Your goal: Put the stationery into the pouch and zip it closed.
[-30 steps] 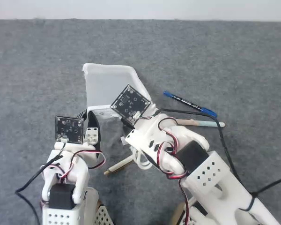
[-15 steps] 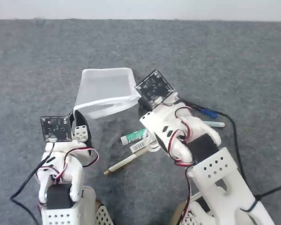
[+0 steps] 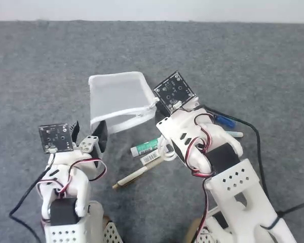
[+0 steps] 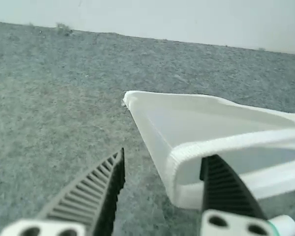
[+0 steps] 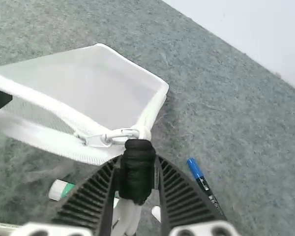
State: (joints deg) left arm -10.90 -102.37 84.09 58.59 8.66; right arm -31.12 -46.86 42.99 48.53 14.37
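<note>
No word or number can be read. A white barcode label (image 3: 151,159) sits on a slim pale writing tool near the middle, its bars and digits too small to tell. Fine print along the blue-capped plastic pen (image 5: 202,181) at the right is illegible.

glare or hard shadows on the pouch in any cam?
High view: even light, no hard shadows, pouch not washed out. Left wrist view: pouch rim reads fine against the mat. Right wrist view: no glare on the zip pull; wall behind is bright.
</note>
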